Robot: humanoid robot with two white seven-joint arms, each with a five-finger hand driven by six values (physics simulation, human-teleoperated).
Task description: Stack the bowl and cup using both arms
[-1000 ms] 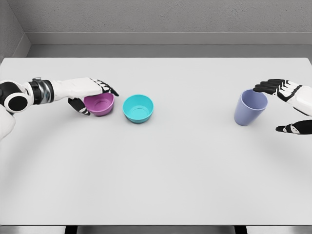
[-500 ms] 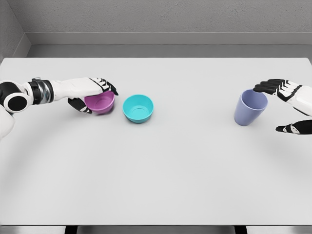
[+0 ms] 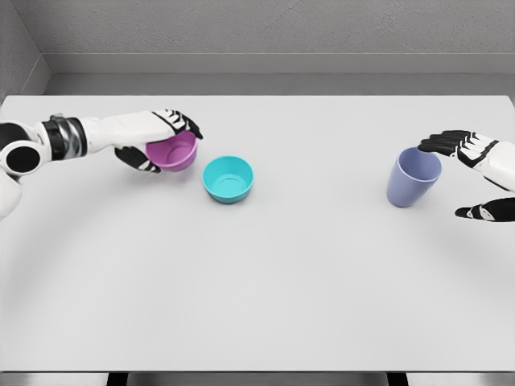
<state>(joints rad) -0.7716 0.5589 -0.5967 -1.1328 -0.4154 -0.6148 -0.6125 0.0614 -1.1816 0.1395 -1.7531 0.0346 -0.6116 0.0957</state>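
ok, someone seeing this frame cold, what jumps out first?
Probably the left hand at the table's left, fingers closed around the purple bowl, which tilts just up-left of the teal bowl sitting upright on the white table. Next, on the far right, the lavender cup stands upright with the right hand spread open beside it, fingertips near the rim but not gripping.

A bare simulated test room, not a lived-in home or kitchen. A plain white table (image 3: 265,281) fills nearly the whole view, its far edge meeting a grey floor strip (image 3: 273,84) and flat, textured grey walls (image 3: 265,28). Surfaces are uniform and unmarked, with soft, even rendered lighting throughout.
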